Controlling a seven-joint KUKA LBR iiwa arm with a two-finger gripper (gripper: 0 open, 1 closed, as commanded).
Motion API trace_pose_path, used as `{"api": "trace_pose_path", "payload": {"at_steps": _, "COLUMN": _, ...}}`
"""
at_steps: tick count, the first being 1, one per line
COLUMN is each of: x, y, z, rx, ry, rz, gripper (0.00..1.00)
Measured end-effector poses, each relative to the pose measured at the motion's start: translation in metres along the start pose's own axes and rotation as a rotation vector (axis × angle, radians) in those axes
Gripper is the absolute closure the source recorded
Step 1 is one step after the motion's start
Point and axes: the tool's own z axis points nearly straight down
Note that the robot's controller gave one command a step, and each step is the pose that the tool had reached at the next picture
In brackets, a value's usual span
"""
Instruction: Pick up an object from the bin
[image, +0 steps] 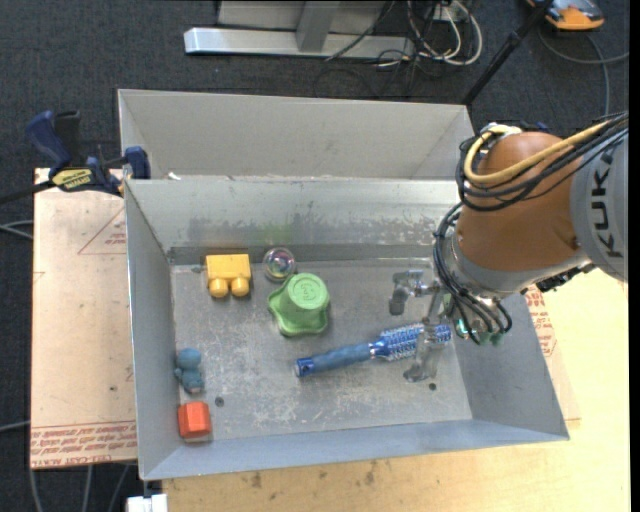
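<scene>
A blue brush (350, 355) lies on the bin floor right of centre, handle pointing left and bristled head to the right. My gripper (413, 332) is open over that head. One finger (404, 291) stands on the head's far side and the other finger (421, 368) on its near side, neither closed on it. A green round cup-like piece (300, 304) sits just behind the brush's handle, towards the middle of the bin.
A yellow block (228, 275) and a small clear ball (279, 263) lie by the back wall. A blue figure (188, 370) and an orange-red block (194, 421) are in the front left corner. The arm's orange cover hangs over the right wall.
</scene>
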Motion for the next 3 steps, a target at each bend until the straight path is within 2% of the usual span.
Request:
{"api": "trace_pose_path", "payload": {"at_steps": 1, "x": -0.040, "y": -0.023, "z": 0.144, "rx": 0.000, "ry": -0.002, "rz": -0.039, "gripper": 0.00}}
{"api": "trace_pose_path", "payload": {"at_steps": 2, "x": -0.042, "y": -0.022, "z": 0.139, "rx": 0.001, "ry": -0.008, "rz": -0.041, "gripper": 1.00}}
{"api": "trace_pose_path", "payload": {"at_steps": 3, "x": -0.040, "y": -0.051, "z": -0.001, "rx": 0.003, "ry": -0.017, "rz": -0.111, "gripper": 1.00}}
